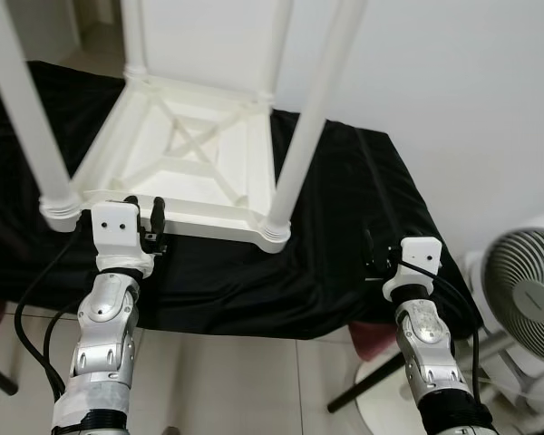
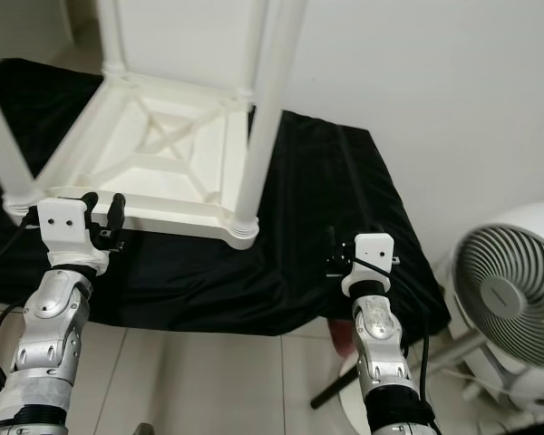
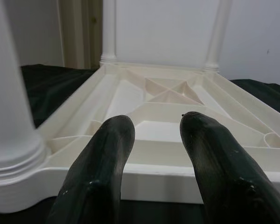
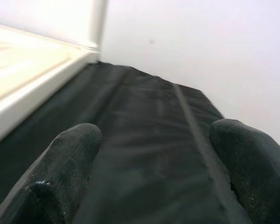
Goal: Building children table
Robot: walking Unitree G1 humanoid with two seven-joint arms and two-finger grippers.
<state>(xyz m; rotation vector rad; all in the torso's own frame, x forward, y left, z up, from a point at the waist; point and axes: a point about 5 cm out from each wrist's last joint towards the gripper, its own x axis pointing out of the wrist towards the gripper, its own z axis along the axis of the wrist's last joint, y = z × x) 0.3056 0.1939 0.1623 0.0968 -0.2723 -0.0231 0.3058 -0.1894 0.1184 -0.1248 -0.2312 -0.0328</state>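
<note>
While upturned on black cloth (image 1: 344, 236), children table (image 1: 177, 159) carries four legs (image 1: 313, 113) upright in corner sockets: assembly judged nearly done, flipping left. Left gripper (image 1: 145, 217) at table's near rim, fingers (image 3: 100, 158) apart, empty. Right gripper (image 2: 331, 258) beside table, over cloth, fingers spread, empty.

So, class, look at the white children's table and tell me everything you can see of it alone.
The white children's table looks like moulded plastic and lies upside down on a surface draped in black cloth. Its underside faces up, showing a raised rim and crossed stiffening ribs. Four round legs stand up from collared corner sockets, their tops cut off by the picture. The near edge sits close to the cloth's front edge. The left gripper, fingers apart, is at that near edge; whether it touches is unclear.
</note>
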